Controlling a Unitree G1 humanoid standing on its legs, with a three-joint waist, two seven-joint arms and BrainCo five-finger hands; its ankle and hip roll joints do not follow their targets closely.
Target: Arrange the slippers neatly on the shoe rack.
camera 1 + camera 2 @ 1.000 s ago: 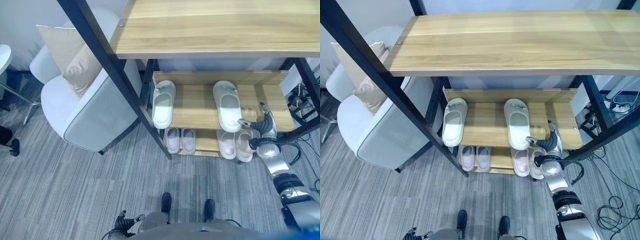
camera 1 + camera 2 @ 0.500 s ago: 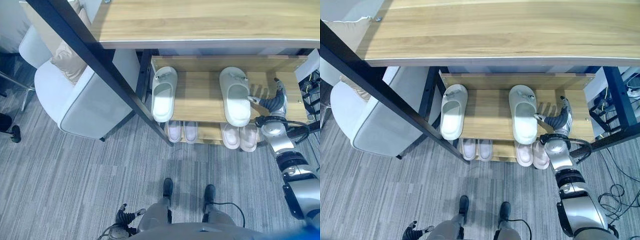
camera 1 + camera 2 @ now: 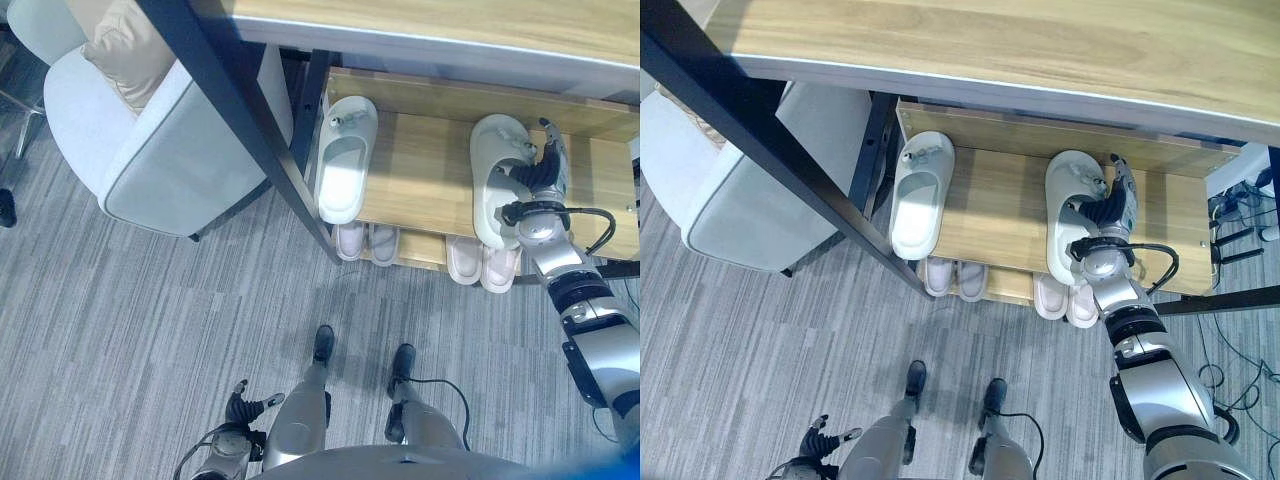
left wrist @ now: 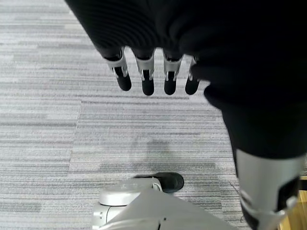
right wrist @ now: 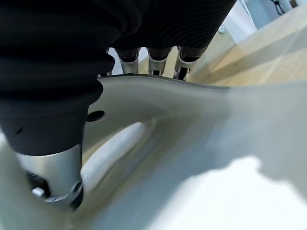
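Note:
Two white slippers lie apart on the middle shelf of the wooden shoe rack [image 3: 425,180]. The left slipper [image 3: 345,172] rests at the shelf's left end, its heel over the front edge. My right hand [image 3: 540,182] lies along the right side of the right slipper [image 3: 495,185]. In the right wrist view its thumb [image 5: 53,175] is inside the slipper [image 5: 192,143] and its fingers [image 5: 153,60] are nearly straight outside the outer rim, not yet pinching the side wall. My left hand [image 4: 146,76] hangs low over the carpet with straight fingers and holds nothing.
Two pale pairs sit on the bottom shelf, one on the left [image 3: 362,243] and one on the right [image 3: 483,265]. A wide wooden top board [image 3: 1040,40] on black legs overhangs the rack. A grey armchair [image 3: 150,140] with a beige cushion stands to the left.
The camera has tilted down and closer. My right hand has moved left from beside the right slipper onto it and is closing on its side. The left slipper has not moved.

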